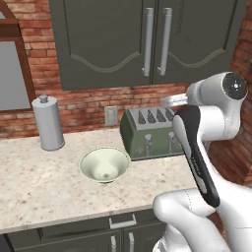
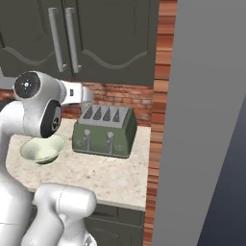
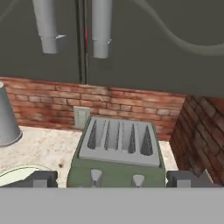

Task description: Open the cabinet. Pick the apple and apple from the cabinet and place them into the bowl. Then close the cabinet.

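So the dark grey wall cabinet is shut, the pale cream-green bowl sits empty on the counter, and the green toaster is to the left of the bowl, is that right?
Not quite: the green four-slot toaster stands to the right of the wide pale cream-green bowl, not the left, as the left base view shows. The rest holds: the dark grey wall cabinet has both doors shut, and the bowl is empty on the speckled stone counter.

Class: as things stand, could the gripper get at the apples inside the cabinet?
Probably not yet: both doors of the cabinet are shut, hiding whatever is inside. The open gripper hovers over the toaster, below the handles.
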Robot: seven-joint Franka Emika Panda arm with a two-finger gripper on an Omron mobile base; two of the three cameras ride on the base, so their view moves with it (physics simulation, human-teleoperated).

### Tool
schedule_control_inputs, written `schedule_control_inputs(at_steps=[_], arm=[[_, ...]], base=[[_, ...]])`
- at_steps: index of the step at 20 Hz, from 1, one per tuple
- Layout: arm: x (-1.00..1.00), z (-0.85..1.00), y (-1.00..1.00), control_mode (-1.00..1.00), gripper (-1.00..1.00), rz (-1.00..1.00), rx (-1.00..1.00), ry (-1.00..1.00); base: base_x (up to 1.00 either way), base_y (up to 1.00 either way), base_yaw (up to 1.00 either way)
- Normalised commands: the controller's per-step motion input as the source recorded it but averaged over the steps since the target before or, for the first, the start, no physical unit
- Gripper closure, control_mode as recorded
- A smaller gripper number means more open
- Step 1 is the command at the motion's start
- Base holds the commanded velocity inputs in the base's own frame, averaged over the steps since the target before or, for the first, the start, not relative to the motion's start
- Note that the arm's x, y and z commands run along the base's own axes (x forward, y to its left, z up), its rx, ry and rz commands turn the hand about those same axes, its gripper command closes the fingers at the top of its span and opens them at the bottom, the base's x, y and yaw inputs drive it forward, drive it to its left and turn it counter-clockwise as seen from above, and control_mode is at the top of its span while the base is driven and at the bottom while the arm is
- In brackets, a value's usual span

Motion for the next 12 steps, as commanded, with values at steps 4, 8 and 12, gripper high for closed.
schedule_control_inputs(at_steps=[4, 8, 12], arm=[[-0.42, 0.29, 0.00, -1.00, -1.00, 0.00, 0.00, -0.39], [-0.47, 0.28, 0.00, -1.00, -1.00, 0.00, 0.00, -0.42], [-0.37, 0.23, 0.00, -1.00, -1.00, 0.00, 0.00, -0.36]], base=[[0.00, 0.00, 0.00], [0.00, 0.00, 0.00], [0.00, 0.00, 0.00]])
